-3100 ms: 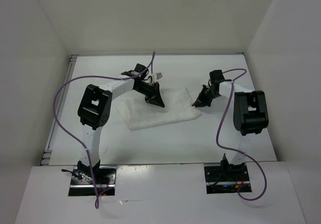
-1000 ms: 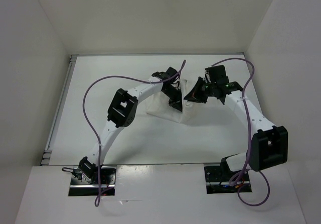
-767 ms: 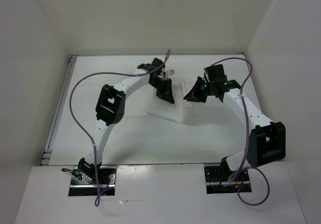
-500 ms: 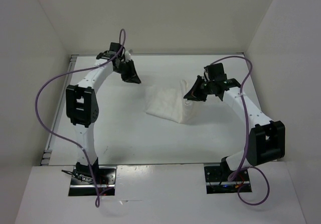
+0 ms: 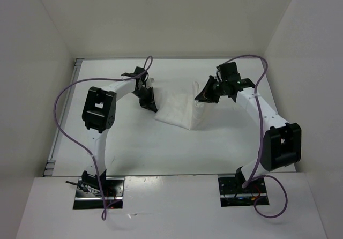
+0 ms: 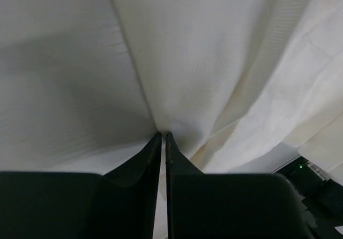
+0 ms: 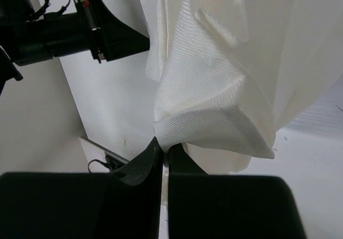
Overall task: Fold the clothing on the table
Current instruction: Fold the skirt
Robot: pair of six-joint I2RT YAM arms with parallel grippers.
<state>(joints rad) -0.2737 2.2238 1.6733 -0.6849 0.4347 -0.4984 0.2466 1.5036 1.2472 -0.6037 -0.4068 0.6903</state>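
The cloth point(image 5: 179, 111) lay bunched on the far middle of the table point(image 5: 161, 148), between the two grippers. Its near edge ran from a left corner to a point nearer the arm bases, and its right side rose in a fold towards the right gripper point(image 5: 199, 98).

The left gripper point(image 5: 150, 105) pointed down at the cloth's left edge. In the left wrist view its jaws stood almost together, with only a thin slit between them, and creases in the cloth ran out from the fingertips point(image 6: 157, 138); it appeared to be only touching the cloth there.

The right gripper was closed on the cloth's right edge. In the right wrist view a woven corner of the cloth met the closed fingertips point(image 7: 154, 145), and the rest hung away from them in loose, overlapping folds, lifted off the table on that side. The black left gripper showed in the upper left of that view, near the cloth's other edge.

Both arms reached in from the near edge, the left arm bent over the left side of the table and the right arm arched over the right side. A purple cable point(image 5: 63, 107) looped beside each arm.
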